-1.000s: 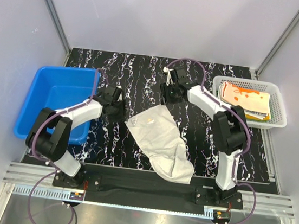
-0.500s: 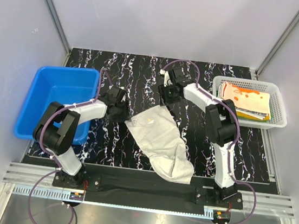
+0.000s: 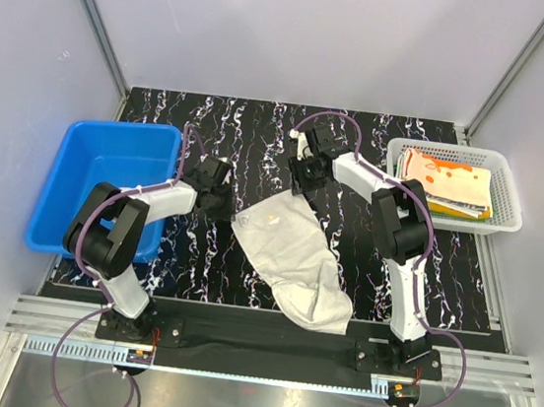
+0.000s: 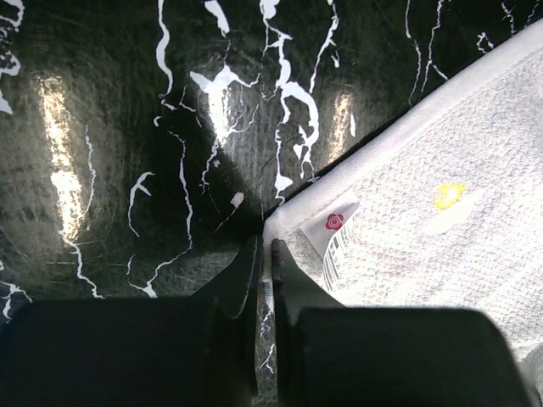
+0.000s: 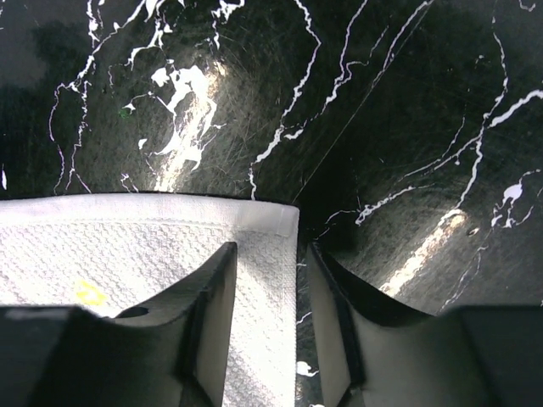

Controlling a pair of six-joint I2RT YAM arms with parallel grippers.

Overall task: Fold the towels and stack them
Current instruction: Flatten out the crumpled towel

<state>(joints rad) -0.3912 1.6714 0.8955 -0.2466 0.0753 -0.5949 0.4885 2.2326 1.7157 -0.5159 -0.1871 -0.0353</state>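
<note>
1. Overhead, one black, white-veined table (image 3: 261, 133) is carrying everything, and two arms are reaching across it from the near edge: the left arm (image 3: 143, 203) and the right arm (image 3: 404, 220).
2. One blue bin (image 3: 106, 183) is sitting at the table's left side.
3. One whitish-beige towel (image 3: 290, 255) is lying unfolded and slightly rumpled in the middle of the table, running from between the two grippers down towards the near edge.
4. One white mesh basket (image 3: 510, 193) is standing at the far right, holding a pile of folded towels (image 3: 449, 176). Cream cloth with orange print is lying on top and a yellow layer is showing beneath, but the overhead view is not letting the pile be counted.
5. Only the left wrist view is showing how the left gripper (image 4: 265, 250) is working: its fingers are pressing almost together on the towel's corner hem, with bare table to one side.
6. Only the right wrist view is showing the right gripper (image 5: 273, 254) with fingers spread, straddling the towel's other far corner, one finger over cloth and one over bare table.
7. One small care label (image 4: 335, 233) with a red emblem is showing in the left wrist view alone.
8. One tiny yellow mark (image 4: 450, 195) on the cloth is appearing in both wrist views.
</note>
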